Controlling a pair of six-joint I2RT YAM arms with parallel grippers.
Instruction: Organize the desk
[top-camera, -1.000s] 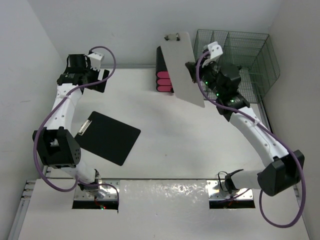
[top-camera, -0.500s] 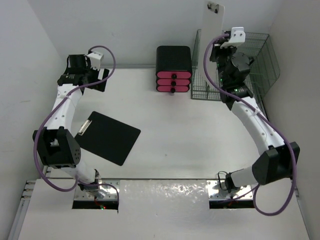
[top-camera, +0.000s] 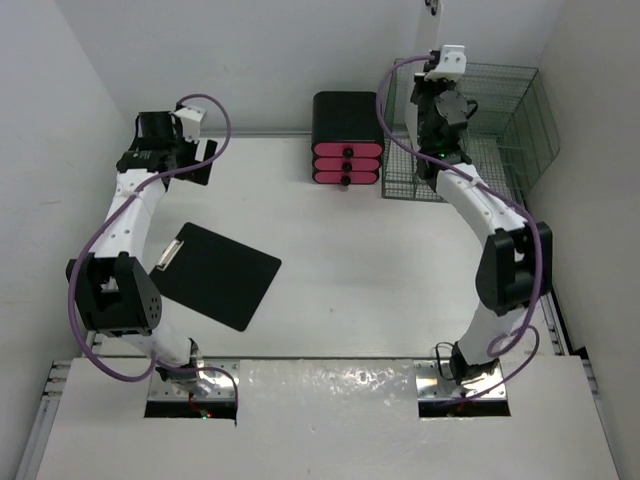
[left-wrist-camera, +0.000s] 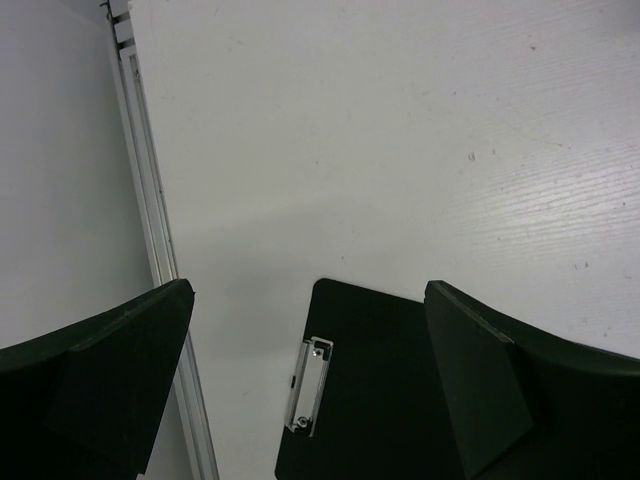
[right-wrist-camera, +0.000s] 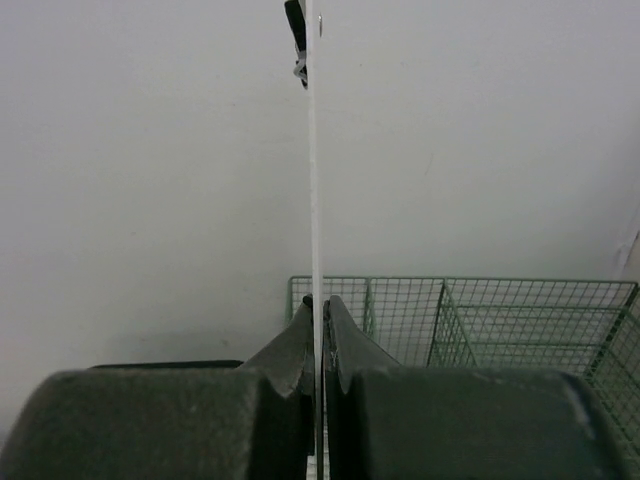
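Pinched tight, the right fingers (right-wrist-camera: 285, 355) grip a thin, rigid white clipboard (right-wrist-camera: 314, 150), upright and edge-on, by the green wire basket (top-camera: 500, 100) at far right. The left fingers (left-wrist-camera: 100, 370) gape wide, empty, over the far-left corner of the smooth white worktop (top-camera: 380, 260); a flat matte black clipboard (top-camera: 215, 275) with a metal clip lies near left.

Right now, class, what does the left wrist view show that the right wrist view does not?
Only the left wrist: the black clipboard lying on the desk, seen past the open left fingers. Only the right wrist: a white clipboard, edge-on, pinched by the shut right fingers, and the green wire basket. Both: only each gripper's own dark fingers, no object in common.
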